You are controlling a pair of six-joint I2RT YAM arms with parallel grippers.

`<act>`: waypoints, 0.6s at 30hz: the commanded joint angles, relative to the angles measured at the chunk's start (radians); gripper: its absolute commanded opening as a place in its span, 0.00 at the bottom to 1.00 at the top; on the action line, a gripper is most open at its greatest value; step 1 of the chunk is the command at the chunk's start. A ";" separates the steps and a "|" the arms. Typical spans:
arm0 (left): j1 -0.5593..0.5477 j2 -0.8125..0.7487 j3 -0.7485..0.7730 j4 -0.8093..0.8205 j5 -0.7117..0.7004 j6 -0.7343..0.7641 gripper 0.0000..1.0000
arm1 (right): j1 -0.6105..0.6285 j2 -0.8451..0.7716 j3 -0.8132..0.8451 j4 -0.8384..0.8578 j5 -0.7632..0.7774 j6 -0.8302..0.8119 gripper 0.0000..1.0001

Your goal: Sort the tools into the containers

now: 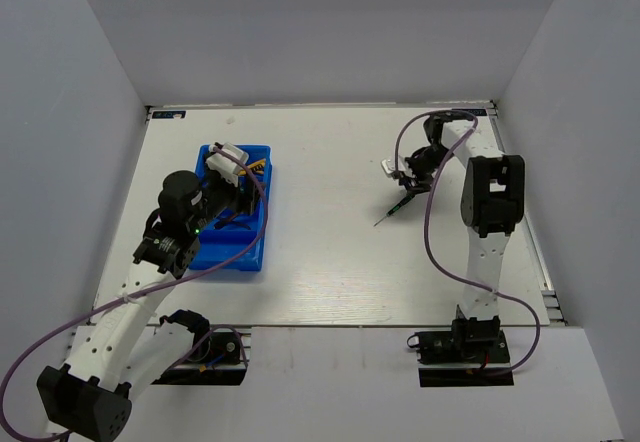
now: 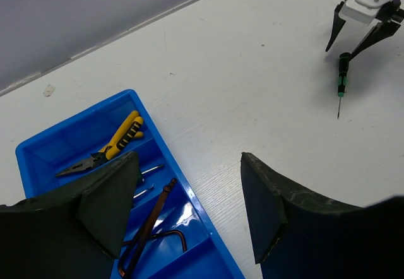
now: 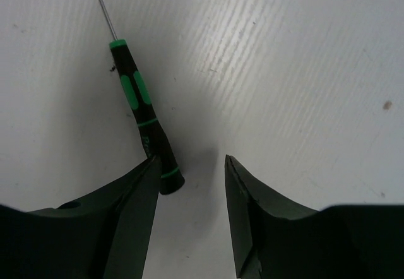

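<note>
Your right gripper [image 3: 190, 165] hangs with jaws apart over a green-handled screwdriver [image 3: 142, 112], the only tool seen outside the bin; its butt end lies just beside one fingertip and its shaft points away ahead of the tool. Your left gripper [image 2: 188, 165], likewise spread and empty, hovers above the blue bin [image 2: 57, 146], where pliers [image 2: 113, 143] and a hex key [image 2: 151, 219] lie beneath it. Pickup appears to be in hand: centre the handle between both fingers, lower, then close.
</note>
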 commanded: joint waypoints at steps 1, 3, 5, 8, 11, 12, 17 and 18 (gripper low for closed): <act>0.007 -0.013 -0.005 0.007 0.019 -0.009 0.76 | 0.029 -0.013 -0.002 -0.085 0.040 -0.192 0.51; 0.007 -0.023 -0.005 0.007 0.019 -0.009 0.76 | 0.043 -0.025 -0.024 -0.087 0.072 -0.199 0.51; 0.007 -0.032 -0.005 0.007 0.019 -0.009 0.77 | 0.051 -0.031 -0.030 -0.090 0.082 -0.202 0.51; 0.007 -0.041 -0.005 0.007 0.019 -0.009 0.77 | 0.055 -0.036 -0.051 -0.105 0.111 -0.205 0.49; 0.007 -0.041 -0.005 0.007 0.019 -0.009 0.77 | 0.067 -0.051 -0.096 -0.079 0.144 -0.205 0.49; 0.007 -0.041 -0.005 0.007 0.028 -0.009 0.77 | 0.067 -0.053 -0.106 -0.052 0.149 -0.199 0.49; 0.007 -0.041 -0.005 0.007 0.019 -0.009 0.77 | 0.081 -0.068 -0.206 0.086 0.218 -0.156 0.41; 0.007 -0.050 -0.005 0.007 0.019 -0.009 0.77 | 0.086 -0.067 -0.224 0.096 0.232 -0.155 0.38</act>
